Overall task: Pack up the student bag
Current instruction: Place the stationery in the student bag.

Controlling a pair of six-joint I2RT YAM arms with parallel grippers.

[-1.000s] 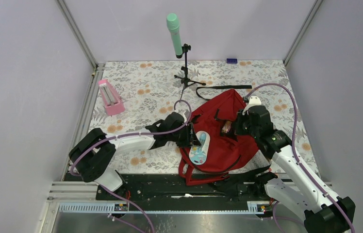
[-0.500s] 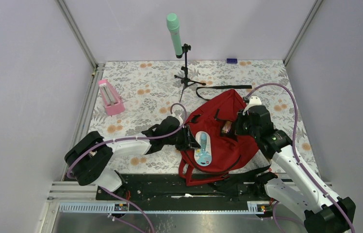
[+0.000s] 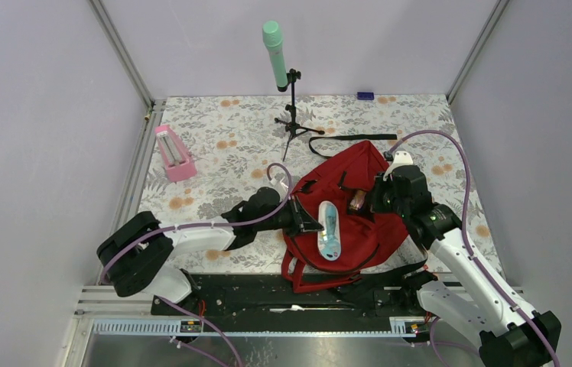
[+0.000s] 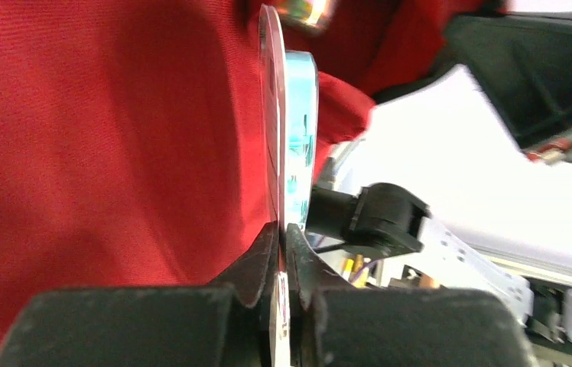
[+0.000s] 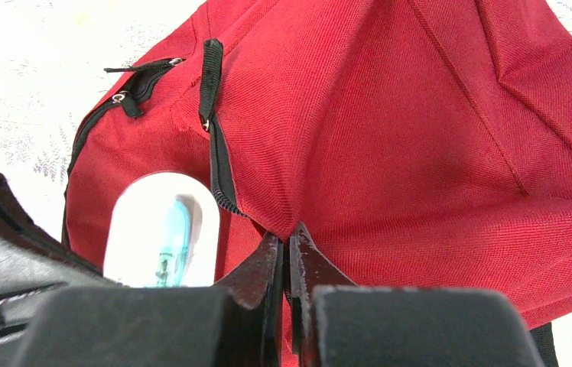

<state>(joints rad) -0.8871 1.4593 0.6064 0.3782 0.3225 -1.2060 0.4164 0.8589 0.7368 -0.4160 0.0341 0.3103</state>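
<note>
Student bag (image 3: 355, 162), soft, floppy, light cloth, lies slumped on desk (image 3: 222, 130) between arms, best taken at zip edge; right tool (image 5: 284, 245) pinches cloth there, left tool (image 4: 281, 233) clamps stiff blister pack (image 3: 329, 229) edge.

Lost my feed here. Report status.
Left gripper shut on blister pack. Right gripper shut on bag fabric. Pack held on edge over bag. No obstruction seen.

One student bag (image 3: 359, 164), one white-and-teal blister pack (image 3: 329, 229), one pink box (image 3: 173, 154), one mint-green cylinder (image 3: 274, 44) on one black tripod stand (image 3: 294, 115), one small dark-blue object (image 3: 365, 95) by the far wall, and two robot arms: one left arm (image 3: 199, 227), one right arm (image 3: 463, 264)
</note>
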